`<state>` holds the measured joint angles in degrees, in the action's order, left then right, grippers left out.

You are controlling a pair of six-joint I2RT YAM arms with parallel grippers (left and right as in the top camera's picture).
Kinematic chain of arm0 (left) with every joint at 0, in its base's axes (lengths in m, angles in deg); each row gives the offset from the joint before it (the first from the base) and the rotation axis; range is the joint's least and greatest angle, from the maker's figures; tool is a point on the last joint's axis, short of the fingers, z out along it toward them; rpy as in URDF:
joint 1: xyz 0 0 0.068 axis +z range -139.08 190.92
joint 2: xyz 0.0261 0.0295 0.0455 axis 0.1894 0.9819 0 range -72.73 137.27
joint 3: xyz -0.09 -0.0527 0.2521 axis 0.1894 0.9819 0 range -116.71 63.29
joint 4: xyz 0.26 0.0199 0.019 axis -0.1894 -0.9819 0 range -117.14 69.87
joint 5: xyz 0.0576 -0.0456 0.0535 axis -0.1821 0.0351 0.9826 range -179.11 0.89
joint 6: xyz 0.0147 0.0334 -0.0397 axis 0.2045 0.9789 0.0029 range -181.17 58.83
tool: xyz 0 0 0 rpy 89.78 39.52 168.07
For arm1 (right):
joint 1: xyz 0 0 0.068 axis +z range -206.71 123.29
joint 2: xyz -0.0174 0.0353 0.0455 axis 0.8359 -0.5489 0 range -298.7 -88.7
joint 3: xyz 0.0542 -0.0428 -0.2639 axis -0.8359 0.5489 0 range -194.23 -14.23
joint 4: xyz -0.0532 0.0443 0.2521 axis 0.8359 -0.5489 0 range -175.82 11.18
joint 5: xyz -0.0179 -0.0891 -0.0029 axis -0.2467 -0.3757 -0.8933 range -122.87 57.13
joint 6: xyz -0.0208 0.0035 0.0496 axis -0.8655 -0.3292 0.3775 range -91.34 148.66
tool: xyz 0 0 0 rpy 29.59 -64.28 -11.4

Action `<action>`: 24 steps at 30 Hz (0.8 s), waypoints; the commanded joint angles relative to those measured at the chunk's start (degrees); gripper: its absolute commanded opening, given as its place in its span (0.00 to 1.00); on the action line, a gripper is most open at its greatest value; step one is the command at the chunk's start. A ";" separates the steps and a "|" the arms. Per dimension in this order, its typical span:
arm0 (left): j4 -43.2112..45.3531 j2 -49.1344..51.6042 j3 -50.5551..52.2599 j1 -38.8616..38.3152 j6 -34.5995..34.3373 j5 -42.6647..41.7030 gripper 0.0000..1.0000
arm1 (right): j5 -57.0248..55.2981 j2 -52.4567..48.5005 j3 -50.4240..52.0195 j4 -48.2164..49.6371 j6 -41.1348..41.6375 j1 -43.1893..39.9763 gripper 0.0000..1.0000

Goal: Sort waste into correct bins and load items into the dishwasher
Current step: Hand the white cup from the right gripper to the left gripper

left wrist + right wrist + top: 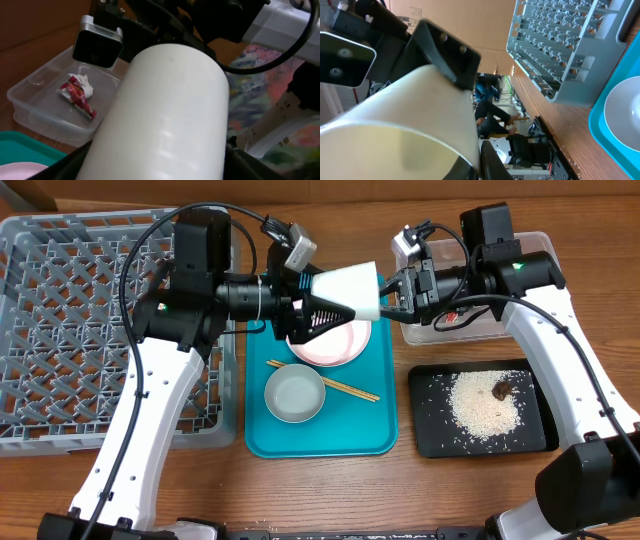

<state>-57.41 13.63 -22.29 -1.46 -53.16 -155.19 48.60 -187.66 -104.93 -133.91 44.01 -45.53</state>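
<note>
White cup [350, 288] is hanging on its side in the air between the two arms, above the far edge of the teal tray [380, 430]. The right gripper [390, 292] is pinching the cup's rim with its jaws closed on the thin wall. The left gripper [335, 300] is straddling the narrower base end with a black finger on either side. Whether those fingers are actually pressing on it, I cannot tell.

The cup's long axis is running along the worktop's far edge. Its open mouth is facing the right arm and its base is pointing toward the left arm. It is looking plain, smooth and glossy, tapering from a wide mouth to a smaller base, with no handle showing.

Directly beneath it, a pale pink bowl [330, 345] is sitting at the tray's far edge. A second whitish bowl [294, 395] is resting nearer the tray's middle. Wooden chopsticks [325, 380] are lying slantwise between the two bowls.

Off the tray's right edge, a black tray [430, 430] is holding scattered rice [485, 405] and a brown scrap [500, 389]. Behind it, a clear tub [35, 107] is holding the red wrapper [77, 92]. Off the left edge, the grey dish rack [60, 330] is standing.
</note>
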 commanded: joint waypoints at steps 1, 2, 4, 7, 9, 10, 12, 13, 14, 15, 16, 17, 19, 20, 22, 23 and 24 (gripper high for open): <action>0.94 0.09 -0.79 -0.02 0.07 -1.75 0.54 | 0.66 0.48 -0.37 -0.17 -0.52 0.50 0.04; 0.92 0.11 -0.79 -0.02 0.09 -1.75 0.54 | 0.63 0.48 -0.37 -0.17 -0.55 0.48 0.04; 0.92 0.11 -0.79 -0.02 0.09 -1.73 0.55 | 0.63 0.48 -0.37 -0.15 -0.55 0.48 0.05; 0.92 0.11 -0.79 -0.02 0.09 -1.68 0.55 | 0.63 0.48 -0.37 -0.26 -0.55 0.48 0.05; 0.87 0.09 -0.79 0.02 0.09 -1.09 0.52 | 0.59 0.48 -0.37 -0.55 -0.55 0.48 0.05; 0.79 0.11 -0.79 0.04 0.11 -0.44 0.52 | 0.22 0.48 -0.37 -0.66 -0.55 0.48 0.09; -0.13 0.09 -0.79 0.04 0.11 3.85 0.50 | -1.46 0.48 -0.37 -0.96 -0.52 0.48 0.16; -0.92 0.09 -0.79 0.07 0.09 6.82 0.46 | -2.95 0.48 -0.37 -1.25 -0.55 0.48 0.18; -1.88 0.09 -0.79 0.07 0.09 9.97 0.42 | -4.66 0.48 -0.37 -1.53 -0.55 0.48 0.22; -2.95 0.09 -0.79 0.11 0.09 13.05 0.33 | -6.67 0.48 -0.37 -1.84 -0.55 0.44 0.26; -4.11 0.09 -0.79 0.28 0.07 15.89 0.26 | -10.19 0.48 -0.37 -2.47 -0.55 0.28 0.29; -4.85 0.09 -0.79 0.50 0.07 17.35 0.20 | -13.70 0.48 -0.37 -3.28 -0.52 0.09 0.33; -6.88 -0.02 -0.79 1.53 0.07 19.71 0.10 | -21.99 0.48 -0.37 -5.01 -0.52 -0.48 0.42; -8.00 -0.04 -0.81 2.21 0.09 20.65 0.08 | -26.25 0.48 -0.37 -5.70 -0.55 -0.85 0.47; -10.84 -0.37 -0.83 4.26 0.07 22.75 0.04 | -35.28 0.48 -0.39 -7.15 -0.57 -2.01 0.49; -12.35 -0.66 -0.83 5.46 0.07 23.96 0.04 | -38.56 0.50 -0.39 -7.82 -0.59 -2.69 0.50; -13.79 -0.83 -0.83 6.60 0.07 25.27 0.04 | -41.46 0.59 -0.46 -8.66 -0.90 -3.39 0.51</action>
<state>-69.46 13.63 -22.31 2.17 -53.31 -136.90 22.39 -187.66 -104.90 -141.71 43.70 -46.77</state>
